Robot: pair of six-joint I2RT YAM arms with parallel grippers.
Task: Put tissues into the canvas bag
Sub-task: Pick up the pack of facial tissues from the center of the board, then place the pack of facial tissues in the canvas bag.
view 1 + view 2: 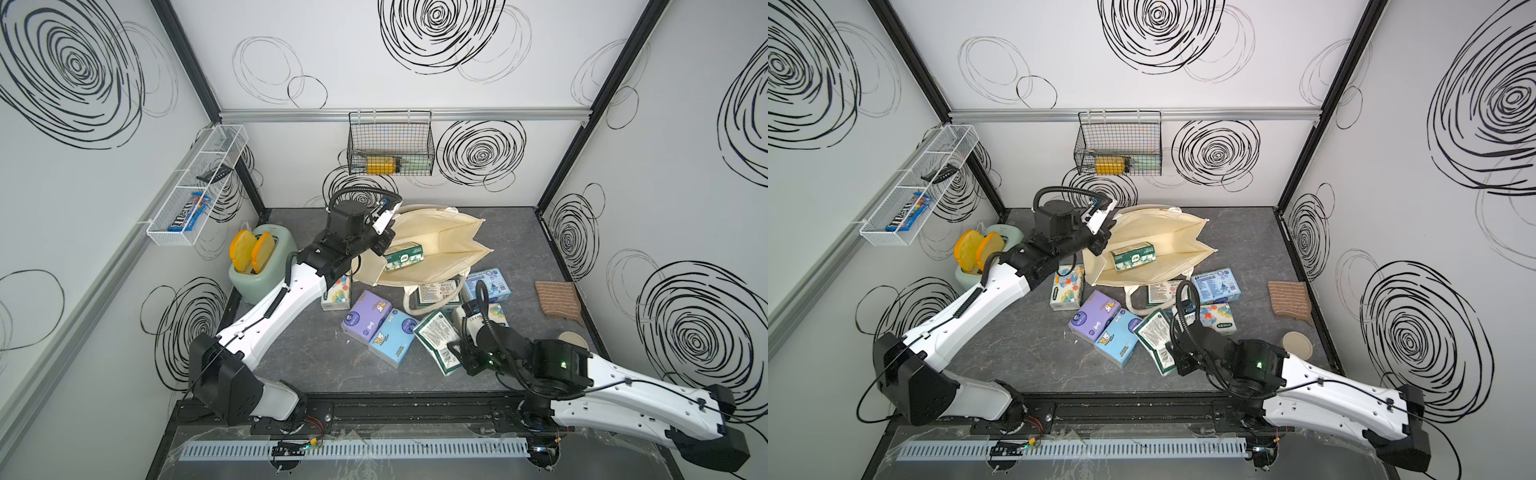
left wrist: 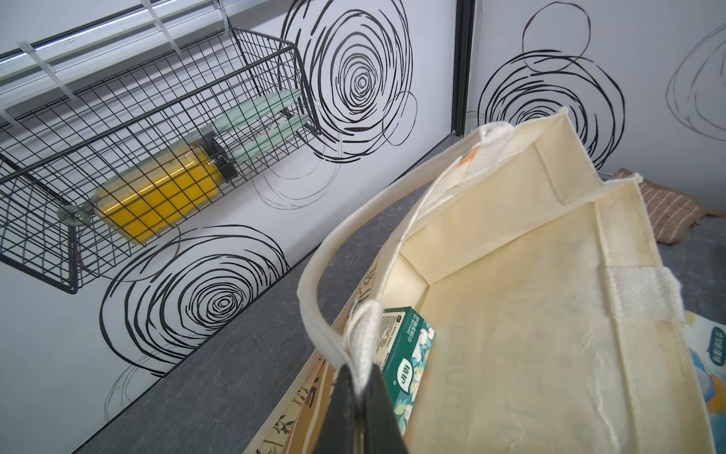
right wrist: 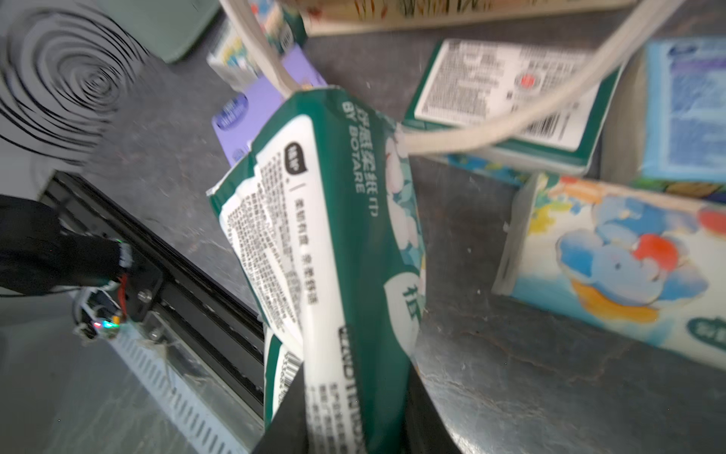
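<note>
The cream canvas bag [image 1: 440, 232] [image 1: 1167, 232] lies open on the grey table, with one green-white tissue pack [image 1: 404, 256] [image 2: 404, 353] inside. My left gripper [image 1: 381, 248] [image 2: 359, 377] is shut on the bag's rim at a handle seam. My right gripper [image 1: 457, 353] [image 3: 353, 412] is shut on another green-white pack [image 1: 436, 340] [image 3: 334, 236], tilted up off the table. Loose on the table are a purple pack [image 1: 365, 318], a light blue pack [image 1: 392, 338], elephant-print packs [image 1: 336, 293] [image 3: 613, 267] and a blue pack [image 1: 488, 284].
A green toaster [image 1: 259, 264] stands left of the bag, by my left arm. A brown striped cloth [image 1: 557, 299] and a round tan lid [image 1: 573, 338] lie at the right. A black wire basket [image 1: 390, 143] hangs on the back wall and a white wire shelf [image 1: 195, 187] on the left wall.
</note>
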